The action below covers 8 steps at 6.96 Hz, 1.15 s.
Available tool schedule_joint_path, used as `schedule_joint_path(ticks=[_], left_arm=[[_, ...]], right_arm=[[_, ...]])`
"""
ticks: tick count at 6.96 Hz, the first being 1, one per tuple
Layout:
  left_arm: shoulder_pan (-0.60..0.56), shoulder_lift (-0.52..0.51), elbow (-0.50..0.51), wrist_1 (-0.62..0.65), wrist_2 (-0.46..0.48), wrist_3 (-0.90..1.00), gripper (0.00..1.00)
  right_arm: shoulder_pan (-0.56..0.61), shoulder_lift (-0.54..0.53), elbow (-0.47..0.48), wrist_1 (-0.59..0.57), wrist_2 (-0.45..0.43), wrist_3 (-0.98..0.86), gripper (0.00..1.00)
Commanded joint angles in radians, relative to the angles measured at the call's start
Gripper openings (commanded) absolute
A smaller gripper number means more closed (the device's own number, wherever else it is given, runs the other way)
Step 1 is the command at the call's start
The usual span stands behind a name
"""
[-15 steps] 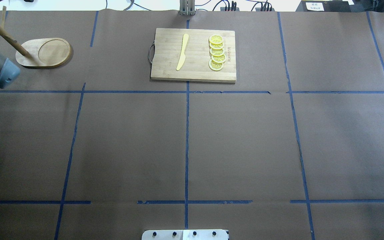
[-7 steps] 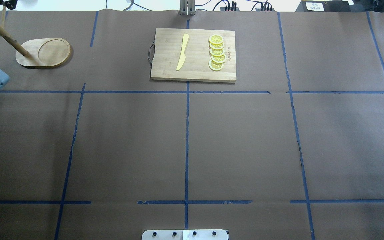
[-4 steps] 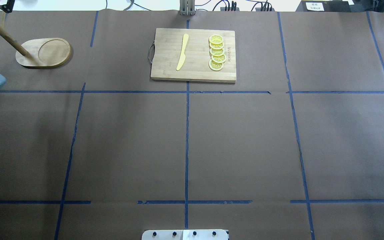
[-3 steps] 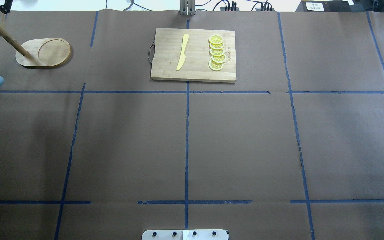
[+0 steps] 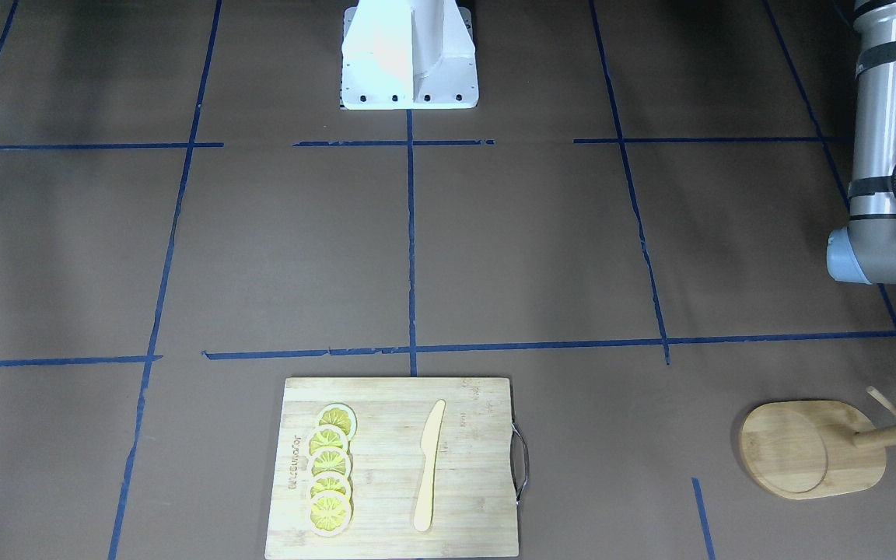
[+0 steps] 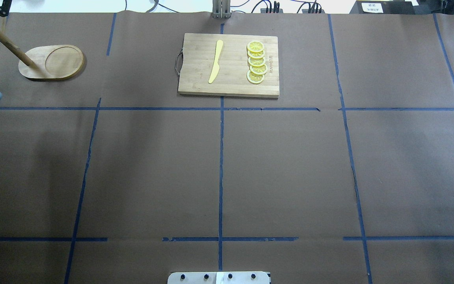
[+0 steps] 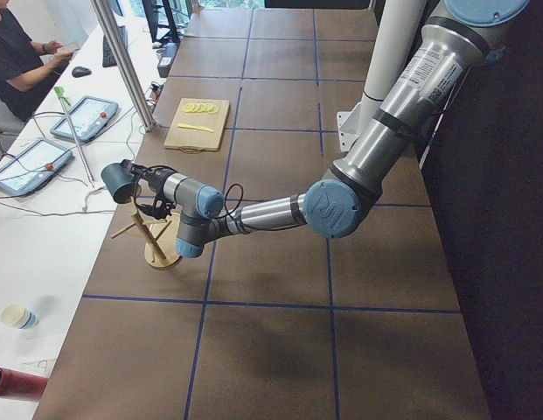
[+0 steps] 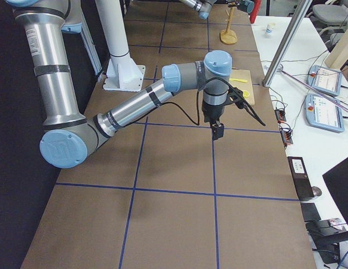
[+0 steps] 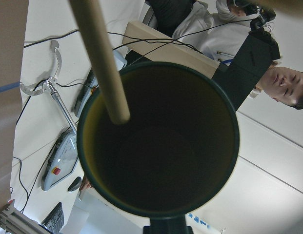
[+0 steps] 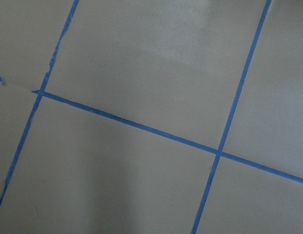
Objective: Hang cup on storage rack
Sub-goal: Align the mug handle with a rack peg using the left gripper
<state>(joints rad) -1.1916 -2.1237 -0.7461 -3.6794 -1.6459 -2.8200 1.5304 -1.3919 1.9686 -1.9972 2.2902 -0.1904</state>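
Brown paper-covered table [image 6: 290, 165] with a blue tape grid; desks [image 7: 44, 149] and 2 people [image 7: 13, 52] beyond its far edge. At the far left corner stands the storage rack [image 6: 63, 61]. By its top, in the air, the cup [image 7: 121, 182] lies on its side, long axis near level, mouth facing back at the wrist, base outward. 1 wooden rod [image 9: 100, 58] ends before the mouth. The left gripper [image 7: 138, 179] clamps the cup. The right gripper [image 8: 217, 130] points down mid-table; it is wide open.

Overhead opposite front view — sharing cutting board [image 6: 231, 83], wrists close-up
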Motion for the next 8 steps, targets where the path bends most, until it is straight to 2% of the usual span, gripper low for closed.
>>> schedule_joint_path(ticks=[1, 2, 6, 8], left_arm=[[0.001, 0.011, -0.007, -0.002, -0.011, -0.007, 0.0], [-0.009, 0.031, -0.016, -0.002, -0.043, -0.034, 0.0], [-0.019, 0.12, -0.157, -0.005, -0.054, -0.068, 0.0], [-0.019, 0.125, -0.15, -0.004, -0.074, -0.068, 0.0]], right_arm=[[0.001, 0.001, 0.001, 0.0, 0.0, 0.002, 1.0], [0.001, 0.001, 0.0, 0.0, 0.0, 0.006, 1.0], [0.001, 0.001, 0.0, 0.0, 0.0, 0.019, 1.0], [0.0, 0.002, -0.001, -0.002, 0.0, 0.022, 1.0]])
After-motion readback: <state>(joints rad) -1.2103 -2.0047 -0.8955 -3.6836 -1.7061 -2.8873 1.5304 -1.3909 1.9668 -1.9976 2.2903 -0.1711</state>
